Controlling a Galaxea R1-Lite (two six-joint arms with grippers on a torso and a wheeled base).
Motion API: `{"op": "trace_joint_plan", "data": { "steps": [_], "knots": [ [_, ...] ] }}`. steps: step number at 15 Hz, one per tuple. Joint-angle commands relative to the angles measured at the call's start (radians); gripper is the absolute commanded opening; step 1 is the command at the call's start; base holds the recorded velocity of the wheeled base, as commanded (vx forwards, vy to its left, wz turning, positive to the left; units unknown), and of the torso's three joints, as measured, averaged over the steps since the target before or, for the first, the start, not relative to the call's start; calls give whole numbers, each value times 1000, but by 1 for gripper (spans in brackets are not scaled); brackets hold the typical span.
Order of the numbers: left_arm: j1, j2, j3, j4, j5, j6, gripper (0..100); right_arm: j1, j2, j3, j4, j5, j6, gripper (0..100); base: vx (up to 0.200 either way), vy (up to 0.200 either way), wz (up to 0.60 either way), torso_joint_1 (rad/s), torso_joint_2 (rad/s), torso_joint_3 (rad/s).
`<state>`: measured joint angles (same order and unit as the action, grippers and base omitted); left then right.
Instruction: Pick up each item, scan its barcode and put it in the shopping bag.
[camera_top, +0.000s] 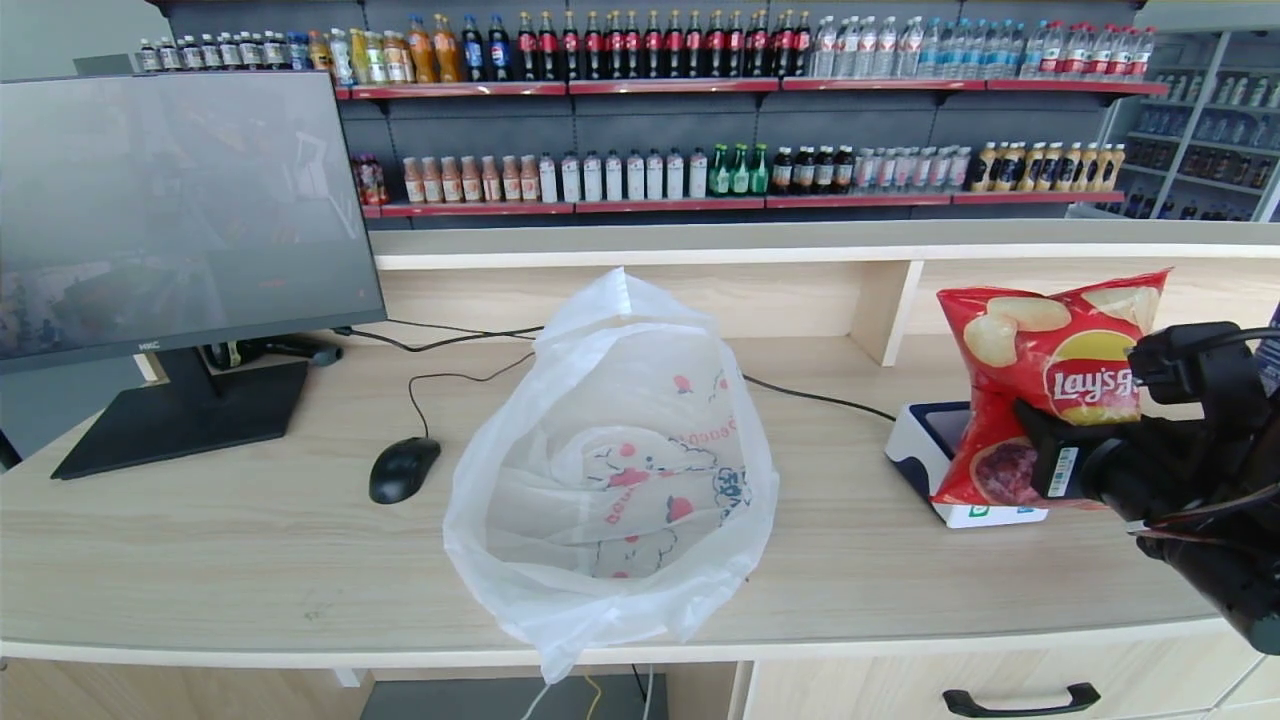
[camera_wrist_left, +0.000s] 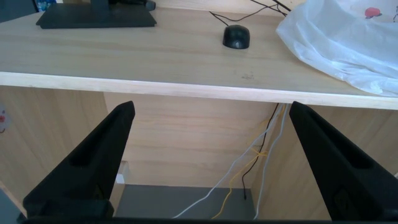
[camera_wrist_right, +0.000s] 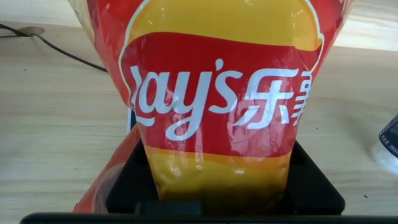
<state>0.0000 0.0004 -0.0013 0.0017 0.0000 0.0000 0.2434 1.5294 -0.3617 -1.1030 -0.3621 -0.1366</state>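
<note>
Chip bag held over the scanner, right of frame.
The chip bag (camera_top: 1050, 380) is gripped upright by the right gripper (camera_top: 1045, 445) above the scanner (camera_top: 915, 440), likely for barcode reading; the shopping bag (camera_top: 620, 470) gapes at centre, ready to receive it. The left gripper (camera_wrist_left: 211, 112) is spread open, empty, low before the counter (camera_wrist_left: 124, 56).

You've got a light wooden counter (camera_top: 250, 560) here: monitor stand (camera_top: 190, 405) at the back-left corner, black mouse (camera_top: 403, 468) just right of it, plastic shopping bag (camera_top: 615, 470) mid-counter reaching the front edge, white scanner box (camera_top: 925, 440) toward the right.
</note>
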Motion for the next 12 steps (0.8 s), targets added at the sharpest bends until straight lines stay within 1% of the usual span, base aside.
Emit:
{"op": "trace_joint_plan", "data": {
  "steps": [1, 7, 10, 12],
  "knots": [
    [0, 0, 0, 0, 0, 0, 100, 0, -5, 0, 0, 0, 2, 0, 0, 0, 0, 0, 0, 0],
    [0, 0, 0, 0, 0, 0, 100, 0, -38, -8, -3, -4, 18, 0, 0, 0, 0, 0, 0, 0],
    [0, 0, 0, 0, 0, 0, 100, 4, -94, -3, -5, 0, 40, 0, 0, 0, 0, 0, 0, 0],
    [0, 0, 0, 0, 0, 0, 100, 37, -103, -14, -12, 2, 61, 0, 0, 0, 0, 0, 0, 0]
  ]
}}
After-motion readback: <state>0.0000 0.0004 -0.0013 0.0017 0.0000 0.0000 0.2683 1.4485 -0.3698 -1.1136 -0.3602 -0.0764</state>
